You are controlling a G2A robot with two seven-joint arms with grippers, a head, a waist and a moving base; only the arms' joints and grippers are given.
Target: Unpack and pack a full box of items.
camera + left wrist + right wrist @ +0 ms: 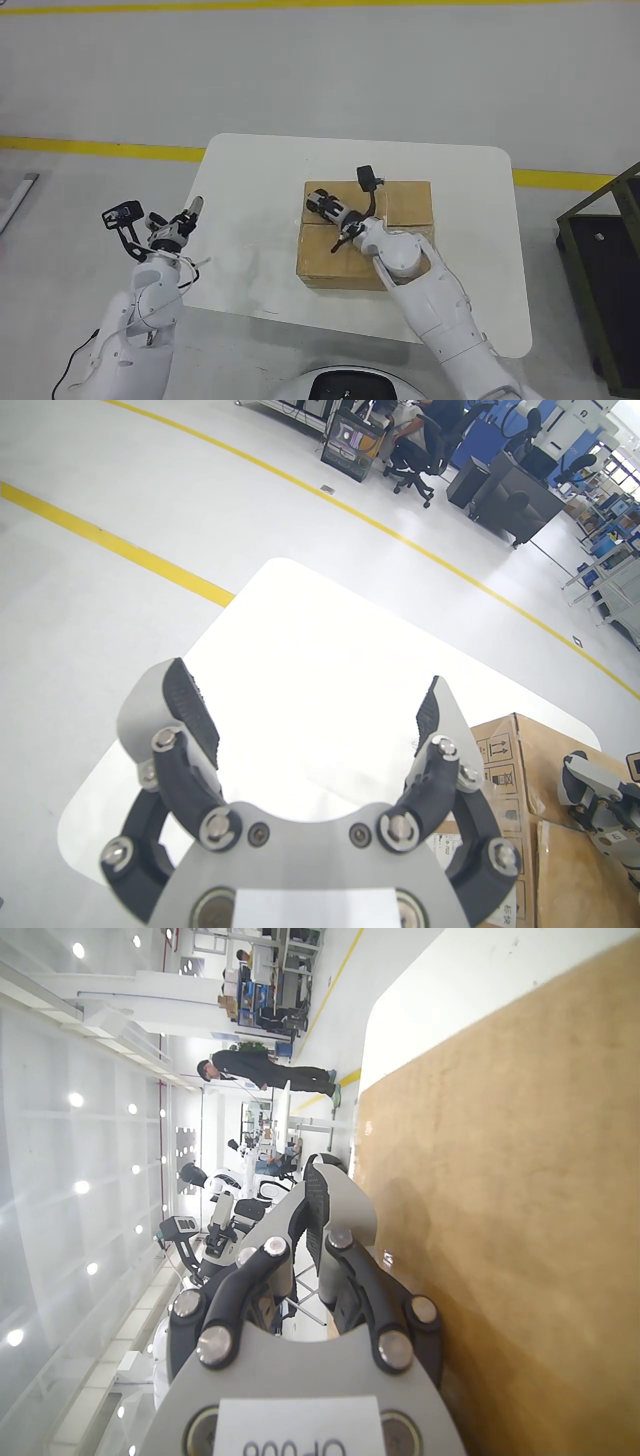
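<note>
White table [260, 180] w/ rounded corners, one closed cardboard box [405, 200] sitting approx. mid-table.

- Saw a white table [260, 170] with rounded corners on a pale floor.
- Found a brown box [405, 200] about mid-table, flaps closed along a seam across the top.
- Found the right gripper [316, 206] low over the box's left end, by the far corner, pointed toward the box's left edge.
- Found the left gripper [194, 210] well apart from the box, just off the table's left edge, pointed away from the robot.
- Noted yellow lines [100, 149] on the floor beyond the table.
- Noted a dark rack [610, 280] on the floor at the right, apart from the table.
</note>
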